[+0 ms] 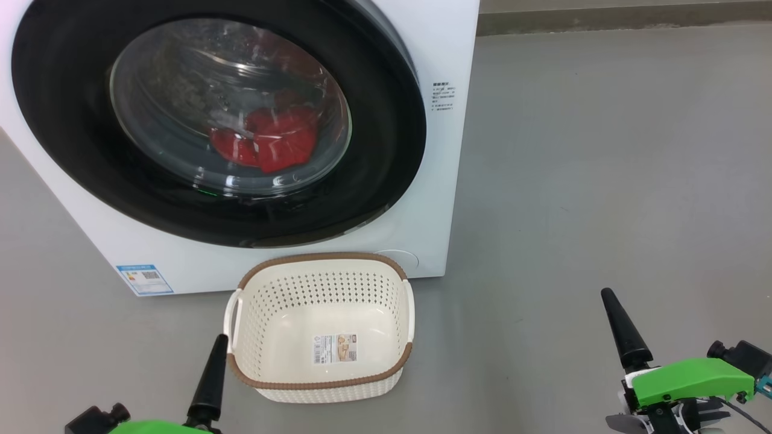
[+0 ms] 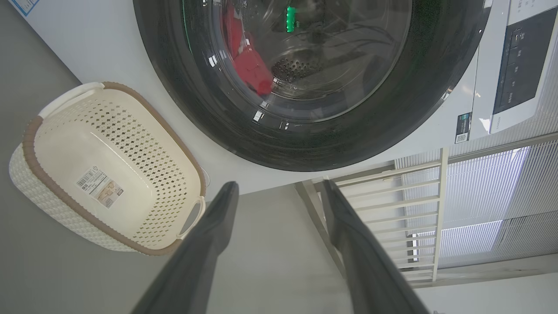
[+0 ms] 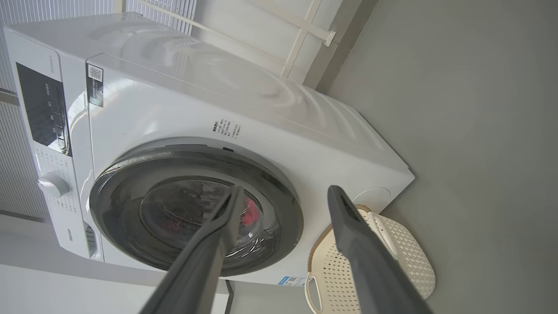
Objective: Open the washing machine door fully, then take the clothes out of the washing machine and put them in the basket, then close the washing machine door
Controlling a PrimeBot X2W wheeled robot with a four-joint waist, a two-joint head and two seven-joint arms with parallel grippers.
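The washing machine [image 1: 449, 54] stands at the upper left of the head view. Its washing machine door [image 1: 377, 150] is slightly ajar. Red clothes [image 1: 271, 141] lie in the drum behind the glass, and they also show in the left wrist view as clothes [image 2: 250, 72]. The basket [image 1: 319, 259] sits empty on the floor just in front of the door. My left gripper [image 2: 279, 185] is open, one of its fingers [image 1: 211, 374] beside the basket's left handle. My right gripper [image 3: 286, 189] is open and holds nothing, low on the right, apart from both.
Grey floor [image 1: 603, 181] stretches to the right of the machine. A wall base [image 1: 603, 18] runs along the far edge. A white slatted frame [image 2: 436, 196] stands beside the machine. The control panel [image 3: 43, 109] and a knob [image 3: 52, 185] are on its upper front.
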